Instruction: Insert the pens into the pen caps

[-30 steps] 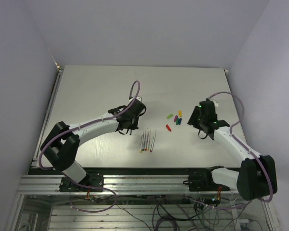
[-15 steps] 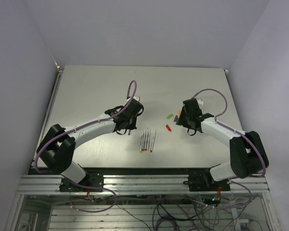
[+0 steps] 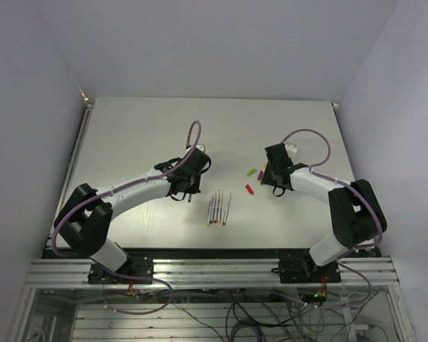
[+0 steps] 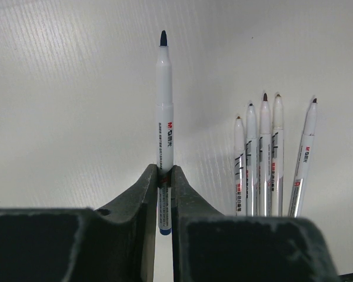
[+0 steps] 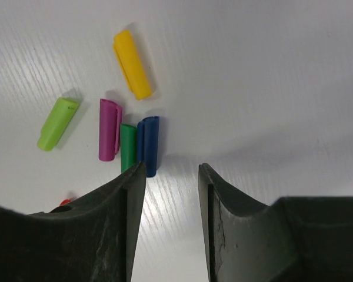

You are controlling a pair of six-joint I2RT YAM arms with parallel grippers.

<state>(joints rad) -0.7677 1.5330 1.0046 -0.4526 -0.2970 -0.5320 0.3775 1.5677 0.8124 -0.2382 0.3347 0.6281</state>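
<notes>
One light, stiff pen [image 4: 165, 106] pinched by its tail in left claw [image 4: 165, 171]; right claw [image 5: 170, 170] gapes beside likely-slippery blue cap [image 5: 148, 141].

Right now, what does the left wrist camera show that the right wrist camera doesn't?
Only the left wrist view: the left claw shut on one pen, dark tip pointing away, and a row of five pens lying to its right.

Only the right wrist view: the right claw, open with nothing between its fingers, near the loose caps: yellow cap, light green cap, purple cap, dark green cap, blue cap, and a sliver of a red cap.

Both: the white table.
</notes>
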